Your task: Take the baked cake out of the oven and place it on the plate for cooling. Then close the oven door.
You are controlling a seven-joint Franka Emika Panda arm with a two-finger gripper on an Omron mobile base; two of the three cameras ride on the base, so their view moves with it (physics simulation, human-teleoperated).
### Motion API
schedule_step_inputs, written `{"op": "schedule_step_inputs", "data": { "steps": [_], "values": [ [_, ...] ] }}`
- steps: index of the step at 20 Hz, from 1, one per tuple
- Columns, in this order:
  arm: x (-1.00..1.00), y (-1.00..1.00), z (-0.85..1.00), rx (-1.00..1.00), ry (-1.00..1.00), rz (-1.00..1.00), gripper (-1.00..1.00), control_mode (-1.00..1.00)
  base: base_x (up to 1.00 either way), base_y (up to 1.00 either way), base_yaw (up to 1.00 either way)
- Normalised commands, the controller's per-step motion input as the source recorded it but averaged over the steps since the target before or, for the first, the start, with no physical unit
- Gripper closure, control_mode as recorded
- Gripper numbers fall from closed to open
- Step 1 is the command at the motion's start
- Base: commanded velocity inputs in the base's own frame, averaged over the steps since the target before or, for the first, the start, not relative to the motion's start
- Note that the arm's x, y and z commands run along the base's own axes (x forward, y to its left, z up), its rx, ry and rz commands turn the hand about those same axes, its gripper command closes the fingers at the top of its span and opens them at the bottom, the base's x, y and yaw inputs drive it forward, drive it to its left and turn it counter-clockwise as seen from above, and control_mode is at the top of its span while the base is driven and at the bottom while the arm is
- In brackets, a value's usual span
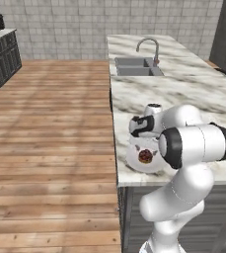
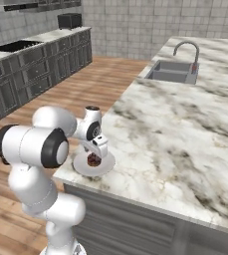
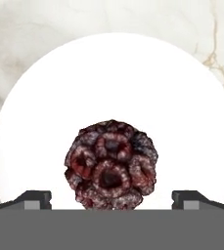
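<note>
The white arm's two-finger gripper hangs over the plate with its jaws spread wide, one dark tip on each side of the small round dark reddish-brown cake and neither touching it (nothing is held). That one cake sits on the one flat round pale grey-white plate, which lies at the near edge of the marble tabletop, close to its corner. Farther along are one grey sink and one curved tap.

dark reddish-brown cake, white plate, grey-veined marble counter
</note>
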Motion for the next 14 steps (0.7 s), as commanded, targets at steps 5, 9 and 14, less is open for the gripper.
{"op": "schedule_step_inputs", "data": {
  "steps": [5, 9, 14],
  "values": [
    [-0.21, -0.10, 0.30, 0.00, 0.00, 0.00, -1.00, -1.00, 0.00, 0.00, 0.00],
    [-0.41, -0.03, 0.25, -0.01, -0.10, 0.05, -1.00, -1.00, 0.00, 0.00, 0.00],
    [-0.45, -0.02, 0.27, -0.04, -0.14, 0.19, -1.00, -1.00, 0.00, 0.00, 0.00]
  ]
}}
